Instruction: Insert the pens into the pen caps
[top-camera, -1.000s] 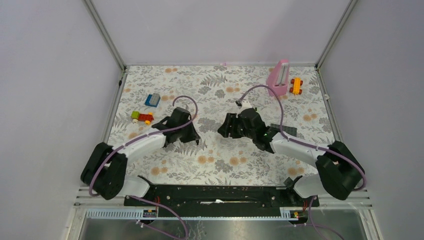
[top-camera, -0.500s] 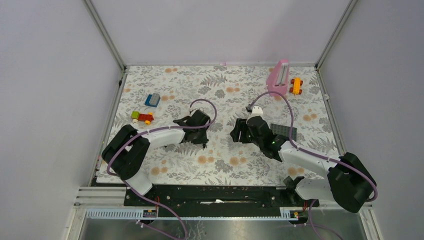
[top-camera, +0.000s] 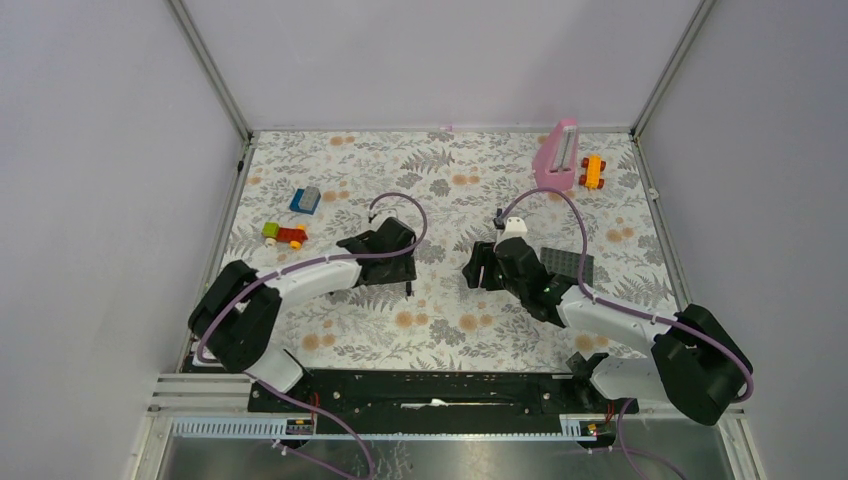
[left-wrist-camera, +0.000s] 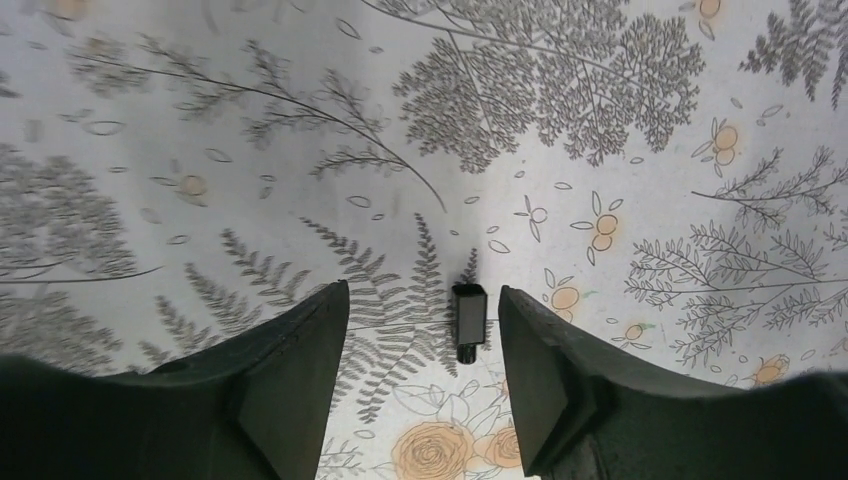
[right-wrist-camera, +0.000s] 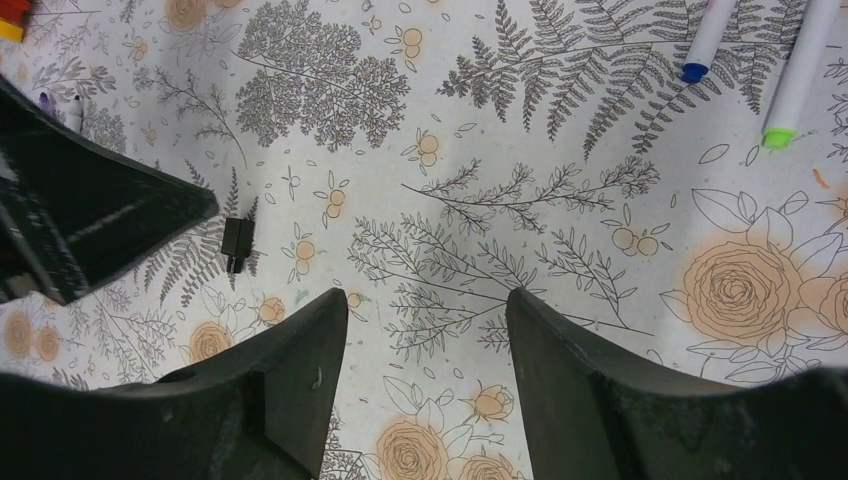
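1. The left gripper (left-wrist-camera: 420, 297) hangs wide open just over the desk (left-wrist-camera: 620, 120). The black cap (left-wrist-camera: 468, 320) lies flat between its fingers, nearer one side and touching neither.
2. The right gripper (right-wrist-camera: 425, 300) is spread open as well, and the cap sits off beside it.
3. The blue-tipped pen (right-wrist-camera: 708, 40) and green-tipped pen (right-wrist-camera: 795, 85) lie uncapped side by side, well apart from both.

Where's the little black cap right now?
In the left wrist view, the black cap lies on the floral cloth between the left gripper's open fingers, touching neither.
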